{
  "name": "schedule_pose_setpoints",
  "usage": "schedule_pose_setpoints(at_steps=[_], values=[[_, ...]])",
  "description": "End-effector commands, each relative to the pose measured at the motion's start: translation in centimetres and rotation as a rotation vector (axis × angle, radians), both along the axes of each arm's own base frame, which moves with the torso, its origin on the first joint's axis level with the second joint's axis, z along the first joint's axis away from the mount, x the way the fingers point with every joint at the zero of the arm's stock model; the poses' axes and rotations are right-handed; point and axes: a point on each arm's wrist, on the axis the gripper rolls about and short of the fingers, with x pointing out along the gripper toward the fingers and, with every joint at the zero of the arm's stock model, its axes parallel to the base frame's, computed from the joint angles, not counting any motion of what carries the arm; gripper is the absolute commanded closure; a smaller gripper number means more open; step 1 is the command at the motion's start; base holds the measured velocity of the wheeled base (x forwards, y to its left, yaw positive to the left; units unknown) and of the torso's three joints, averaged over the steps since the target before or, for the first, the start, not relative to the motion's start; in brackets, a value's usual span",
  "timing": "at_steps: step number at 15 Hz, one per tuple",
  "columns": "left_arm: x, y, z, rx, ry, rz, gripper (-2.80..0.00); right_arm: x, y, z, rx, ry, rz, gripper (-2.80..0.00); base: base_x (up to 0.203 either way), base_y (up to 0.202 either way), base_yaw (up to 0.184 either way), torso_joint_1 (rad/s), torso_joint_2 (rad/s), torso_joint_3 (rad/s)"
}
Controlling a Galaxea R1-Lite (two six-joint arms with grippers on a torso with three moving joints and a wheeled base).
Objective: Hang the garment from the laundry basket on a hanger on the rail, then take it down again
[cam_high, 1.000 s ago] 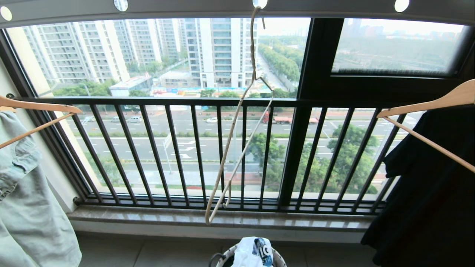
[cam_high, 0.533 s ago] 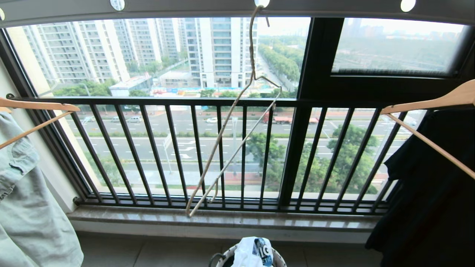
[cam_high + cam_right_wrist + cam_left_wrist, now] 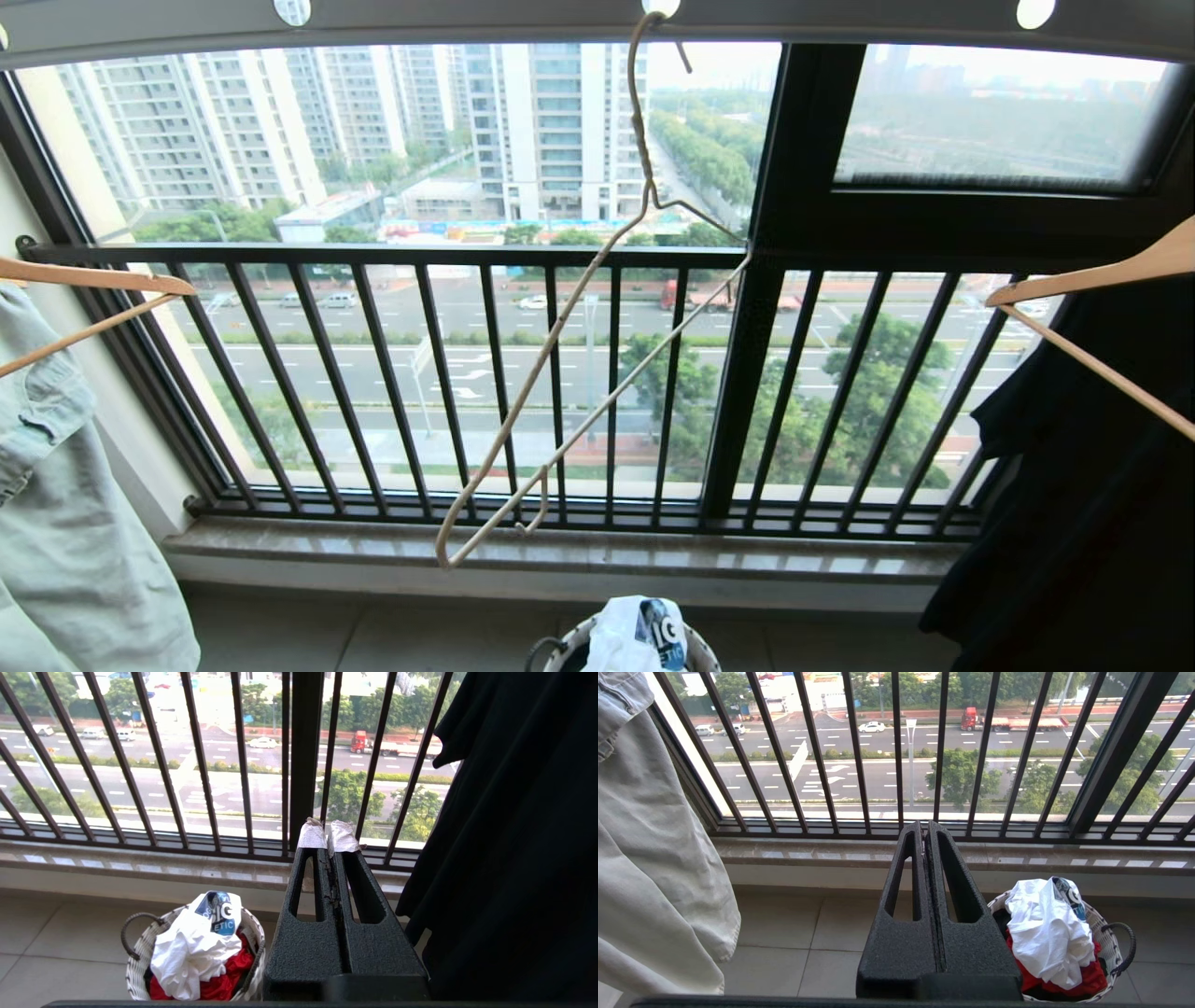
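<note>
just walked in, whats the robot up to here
Nothing is being handled yet. The white T-shirt lies crumpled in the laundry basket on the floor, and the wire hanger hangs empty and tilted from the rail. Left gripper and right gripper have jaws shut, holding nothing.

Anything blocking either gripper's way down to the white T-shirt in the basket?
Nothing visible. The white T-shirt lies on top of the laundry basket, above red cloth. The left gripper and right gripper are shut, with the basket between.
</note>
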Motion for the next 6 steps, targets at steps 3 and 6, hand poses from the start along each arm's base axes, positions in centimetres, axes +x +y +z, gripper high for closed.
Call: schedule_pose_setpoints(at_steps=[3,6], values=[[-0.02,0.0,0.04,0.001,-0.002,0.0,0.0,0.01,0.0,0.0,0.001,0.001,0.0,0.0,0.0,0.0,0.0,0.0,0.0,0.0],[0.0,0.0,0.0,0.001,0.0,0.0,0.0,0.01,0.0,0.0,0.001,0.001,0.0,0.0,0.0,0.0,0.0,0.0,0.0,0.0]])
